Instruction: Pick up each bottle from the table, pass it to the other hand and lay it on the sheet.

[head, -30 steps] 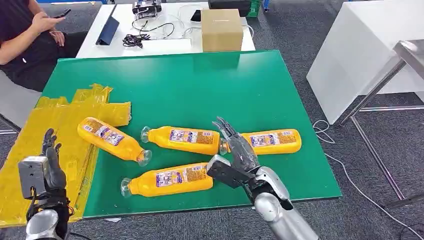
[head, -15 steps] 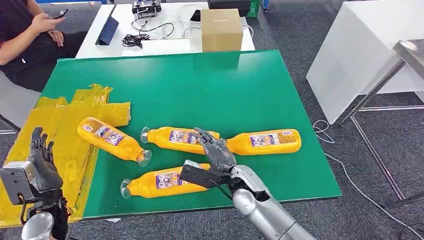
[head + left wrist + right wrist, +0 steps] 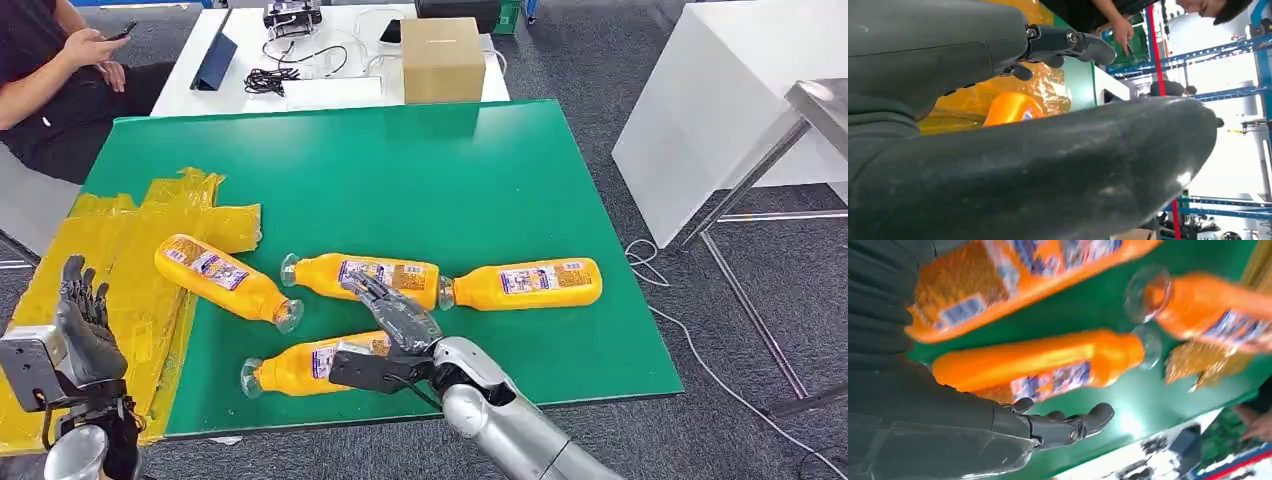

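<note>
Picking step: empty, spread right hand hovers over the nearest orange plastic bottle; next, lower and grip. Left hand waits open.

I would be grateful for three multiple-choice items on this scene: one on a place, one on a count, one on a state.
1. Where does the cardboard box stand?
A. on the white table beyond the green board
B. on the yellow sheet
C. on the floor

2. How many orange bottles lie on the table?
A. two
B. four
C. six

3. What is the right hand doing?
A. lifting a bottle high
B. spread open over the nearest bottle, holding nothing
C. resting on the yellow sheet

Answers: 1 A, the box sits on the white table past the board's far edge. 2 B, four bottles show in the head view. 3 B, its fingers are apart above the bottle.
</note>
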Available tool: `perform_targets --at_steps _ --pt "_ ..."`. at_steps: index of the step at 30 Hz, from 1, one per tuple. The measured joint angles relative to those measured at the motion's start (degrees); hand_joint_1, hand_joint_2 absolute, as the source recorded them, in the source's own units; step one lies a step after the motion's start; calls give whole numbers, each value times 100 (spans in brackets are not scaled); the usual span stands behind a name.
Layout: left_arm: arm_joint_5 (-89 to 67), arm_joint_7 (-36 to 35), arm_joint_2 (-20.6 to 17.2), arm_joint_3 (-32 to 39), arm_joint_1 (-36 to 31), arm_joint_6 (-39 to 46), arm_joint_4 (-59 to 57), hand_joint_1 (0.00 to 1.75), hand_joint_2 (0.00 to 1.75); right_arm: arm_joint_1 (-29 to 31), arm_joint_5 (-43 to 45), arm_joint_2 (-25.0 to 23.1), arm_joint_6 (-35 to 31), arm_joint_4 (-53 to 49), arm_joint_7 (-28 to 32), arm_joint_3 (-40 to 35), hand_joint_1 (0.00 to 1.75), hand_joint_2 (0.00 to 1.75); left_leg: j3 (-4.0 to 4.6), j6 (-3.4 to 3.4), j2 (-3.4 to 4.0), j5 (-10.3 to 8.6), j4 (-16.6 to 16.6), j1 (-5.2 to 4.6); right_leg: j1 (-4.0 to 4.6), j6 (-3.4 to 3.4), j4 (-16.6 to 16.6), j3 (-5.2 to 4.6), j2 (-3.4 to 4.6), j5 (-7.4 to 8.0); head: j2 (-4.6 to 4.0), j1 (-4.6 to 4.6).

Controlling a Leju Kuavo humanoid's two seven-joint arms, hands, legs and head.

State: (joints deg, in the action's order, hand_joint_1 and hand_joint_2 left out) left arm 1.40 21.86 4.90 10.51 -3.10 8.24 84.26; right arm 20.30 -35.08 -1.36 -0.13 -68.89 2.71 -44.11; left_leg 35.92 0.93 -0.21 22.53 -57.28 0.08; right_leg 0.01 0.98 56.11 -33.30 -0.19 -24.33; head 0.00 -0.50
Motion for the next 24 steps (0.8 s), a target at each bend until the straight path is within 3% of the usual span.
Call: perform_targets --at_steps 12,17,18,19,21,22,24 --pt "42 13 0 2 -7 -37 -98 0 0 191 13 -4 270 122 -118 -454 0 175 0 0 0 0 0 0 -1 0 0 0 0 0 0 0" --pt "98 17 -2 2 -13 -48 -177 0 0 498 -514 -11 656 626 -674 -912 0 175 0 0 0 0 0 0 0 0 1 1 0 0 0 2" --pt "105 17 -2 4 -9 -41 -179 0 0 581 -709 -22 754 787 -840 -1043 72 175 0 0 0 0 0 0 0 0 1 2 0 0 0 0" --pt "118 13 -2 7 -6 -33 -179 0 0 652 -936 -39 813 950 -1009 -1177 161 175 0 0 0 -1 0 0 0 0 1 2 0 0 0 0" --pt "138 -68 -2 20 11 18 -168 0 0 819 -1382 -98 922 1207 -1343 -1428 161 175 -3 -1 0 -1 0 0 0 0 1 4 0 0 0 2" --pt "140 -116 0 33 35 33 -153 0 0 882 -1546 -114 988 1323 -1493 -1548 175 175 -5 -1 0 -1 0 0 0 0 0 5 0 0 0 0" --pt "160 -168 0 66 113 55 -83 0 0 976 -1784 -120 1078 1427 -1661 -1733 175 175 -10 -1 3 0 0 0 0 0 0 7 1 0 0 2"
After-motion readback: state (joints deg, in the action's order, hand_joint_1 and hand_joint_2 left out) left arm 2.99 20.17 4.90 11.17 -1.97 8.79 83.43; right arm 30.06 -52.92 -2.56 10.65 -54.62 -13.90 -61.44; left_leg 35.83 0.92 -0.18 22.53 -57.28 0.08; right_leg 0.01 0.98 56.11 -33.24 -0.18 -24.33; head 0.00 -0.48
